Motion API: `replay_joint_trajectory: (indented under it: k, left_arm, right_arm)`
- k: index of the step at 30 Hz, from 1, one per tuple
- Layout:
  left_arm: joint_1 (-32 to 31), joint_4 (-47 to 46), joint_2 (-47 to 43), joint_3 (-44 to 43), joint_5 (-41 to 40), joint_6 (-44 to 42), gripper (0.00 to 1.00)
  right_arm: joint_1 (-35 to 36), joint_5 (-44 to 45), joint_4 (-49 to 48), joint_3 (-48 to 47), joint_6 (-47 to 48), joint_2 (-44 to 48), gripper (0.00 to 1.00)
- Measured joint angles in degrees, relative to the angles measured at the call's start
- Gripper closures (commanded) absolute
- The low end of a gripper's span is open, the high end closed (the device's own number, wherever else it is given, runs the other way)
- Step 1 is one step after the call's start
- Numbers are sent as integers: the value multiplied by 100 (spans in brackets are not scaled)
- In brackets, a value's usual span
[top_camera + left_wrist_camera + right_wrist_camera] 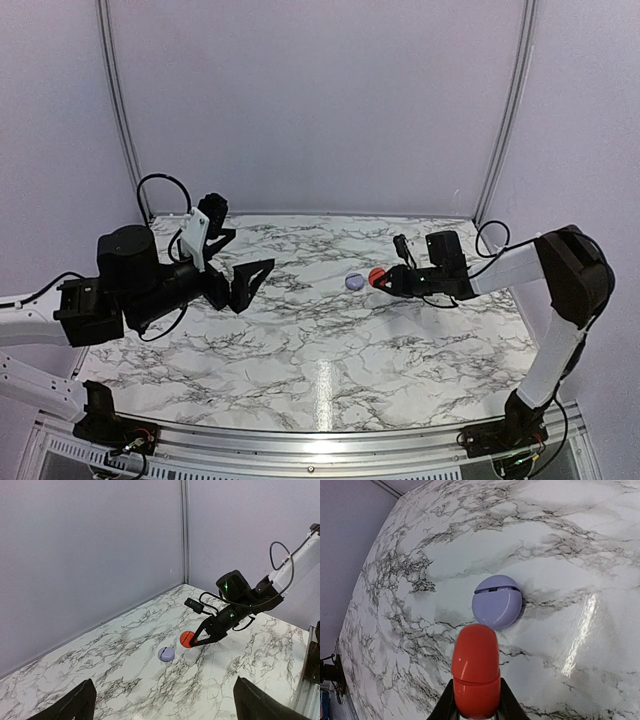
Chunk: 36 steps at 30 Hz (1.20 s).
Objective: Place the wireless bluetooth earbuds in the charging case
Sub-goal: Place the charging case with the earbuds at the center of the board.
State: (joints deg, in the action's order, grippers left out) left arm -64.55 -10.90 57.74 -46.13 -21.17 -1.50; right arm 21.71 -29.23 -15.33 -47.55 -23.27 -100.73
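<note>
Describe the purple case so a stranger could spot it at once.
In the top view, on the marble table, look just right of centre, where the right gripper reaches in. The purple case lies flat on the marble beside that gripper's tip. Of the two round cases it is the pale lilac one lying free; the red case is clamped in the jaws.

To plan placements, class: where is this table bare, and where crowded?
Crowded: mid-table, where the purple case lies near the red case held by the right gripper. Free: the table from its near edge to those cases; the far strip along the back wall.
</note>
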Motion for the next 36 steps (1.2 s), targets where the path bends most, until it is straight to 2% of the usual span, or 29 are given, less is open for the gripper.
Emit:
replay_joint_trajectory:
  k: [12, 16, 19, 23, 26, 33, 34, 36]
  left_arm:
    - [0, -533, -153, 446, -92, 236, 1]
    - [2, -651, -223, 553, -136, 262, 1]
    - [2, -693, -308, 654, -205, 267, 1]
    - [2, -686, -385, 721, -350, 271, 1]
    - [11, -669, -402, 713, -507, 299, 1]
    - [87, -197, -382, 468, -625, 527, 1]
    - [131, -72, -361, 382, -625, 570, 1]
    - [249, 140, -289, 199, -599, 678, 1]
  right_arm:
    - [-205, -146, 575, -1029, 238, -1075, 94]
    - [-203, -197, 761, -1222, 249, -1300, 89]
    - [-203, -216, 876, -1351, 249, -1364, 75]
    - [-203, -162, 992, -1414, 240, -1364, 63]
    - [-208, -101, 1032, -1414, 260, -1344, 49]
    - [-251, 216, 1346, -1390, 385, -1043, 20]
    - [-269, 275, 1399, -1364, 404, -960, 6]
    - [-313, 339, 1506, -1303, 455, -769, 1]
